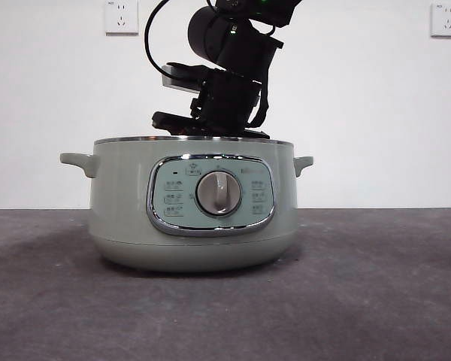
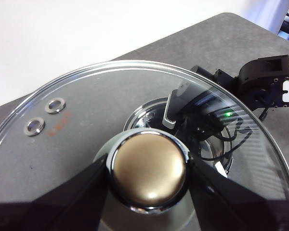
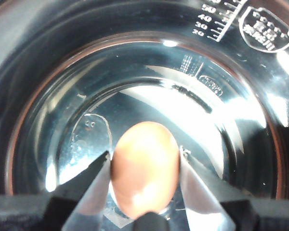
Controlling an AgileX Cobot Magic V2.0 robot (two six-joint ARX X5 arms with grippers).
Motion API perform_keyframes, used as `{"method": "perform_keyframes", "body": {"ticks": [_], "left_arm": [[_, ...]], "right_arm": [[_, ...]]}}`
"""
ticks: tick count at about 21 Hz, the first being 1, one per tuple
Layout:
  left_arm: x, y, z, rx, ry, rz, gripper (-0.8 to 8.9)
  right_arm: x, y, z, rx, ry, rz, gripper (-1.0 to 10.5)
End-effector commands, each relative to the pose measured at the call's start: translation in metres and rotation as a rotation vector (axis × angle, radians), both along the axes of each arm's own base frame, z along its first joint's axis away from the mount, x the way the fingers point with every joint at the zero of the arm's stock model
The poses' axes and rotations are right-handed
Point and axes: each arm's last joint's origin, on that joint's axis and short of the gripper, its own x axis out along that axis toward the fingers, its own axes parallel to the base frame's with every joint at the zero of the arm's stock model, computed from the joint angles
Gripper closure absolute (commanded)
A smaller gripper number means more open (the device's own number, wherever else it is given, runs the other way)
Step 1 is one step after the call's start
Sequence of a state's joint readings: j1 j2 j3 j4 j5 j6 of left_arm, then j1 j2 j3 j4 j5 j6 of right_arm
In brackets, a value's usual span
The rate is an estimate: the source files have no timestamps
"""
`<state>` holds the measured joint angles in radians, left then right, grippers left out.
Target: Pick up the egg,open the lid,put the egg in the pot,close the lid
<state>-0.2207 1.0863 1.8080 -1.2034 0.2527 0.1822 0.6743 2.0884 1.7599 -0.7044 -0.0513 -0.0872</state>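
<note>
Quick count: one pot (image 1: 128, 210), one dial (image 1: 219, 192) on it, two side handles, one egg (image 3: 144, 168), one glass lid (image 2: 86, 120) with two little steam vents, two wall sockets, and two end effectors.

Dark grey table (image 1: 376, 301), matte, finely speckled surface; fills the lower part of the front view, back edge meeting a white wall just below mid-height. One thing stands directly on it: the pot (image 1: 120, 218), sage green, round, centre of frame, control panel and dial facing the camera. Soft shadow spreads on the tabletop under and around the base. In the left wrist view the same grey surface (image 2: 221, 38) runs across the upper right of the frame.
</note>
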Motion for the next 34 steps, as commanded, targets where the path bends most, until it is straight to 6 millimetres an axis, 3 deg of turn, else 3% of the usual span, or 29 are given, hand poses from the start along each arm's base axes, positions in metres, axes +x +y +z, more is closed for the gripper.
{"method": "perform_keyframes", "body": {"ticks": [1,4,6,9,11,14,16,22,29,34], "left_arm": [[-0.004,0.001,0.007,-0.016,-0.059,-0.007,8.22],[-0.004,0.001,0.006,-0.015,-0.058,-0.007,8.22],[-0.004,0.001,0.006,-0.016,-0.058,-0.007,8.22],[-0.001,0.0,0.006,-0.014,-0.052,-0.008,8.22],[0.008,-0.003,0.003,-0.012,-0.028,-0.02,8.22],[0.031,-0.014,-0.003,-0.002,0.012,-0.062,8.22],[0.048,-0.025,-0.007,-0.005,0.025,-0.104,8.22],[0.109,-0.067,-0.036,0.006,0.123,-0.218,8.22],[0.164,-0.109,-0.079,0.057,0.215,-0.287,8.22],[0.189,-0.129,-0.105,0.083,0.253,-0.311,8.22]], "right_arm": [[0.001,0.001,-0.013,-0.029,0.026,-0.002,4.4],[0.003,0.002,0.005,0.004,-0.014,-0.005,4.1],[0.003,0.001,0.042,0.06,-0.077,-0.013,4.1],[-0.01,-0.015,0.12,0.064,-0.212,-0.087,4.2],[-0.026,-0.043,0.17,0.092,-0.28,-0.161,6.0],[-0.055,-0.094,0.213,0.102,-0.311,-0.258,8.9],[-0.073,-0.12,0.23,0.088,-0.31,-0.292,9.6],[-0.141,-0.172,0.268,0.067,-0.338,-0.299,9.6],[-0.223,-0.215,0.301,0.204,-0.457,-0.274,9.6],[-0.259,-0.235,0.308,0.256,-0.523,-0.273,9.6]]}}
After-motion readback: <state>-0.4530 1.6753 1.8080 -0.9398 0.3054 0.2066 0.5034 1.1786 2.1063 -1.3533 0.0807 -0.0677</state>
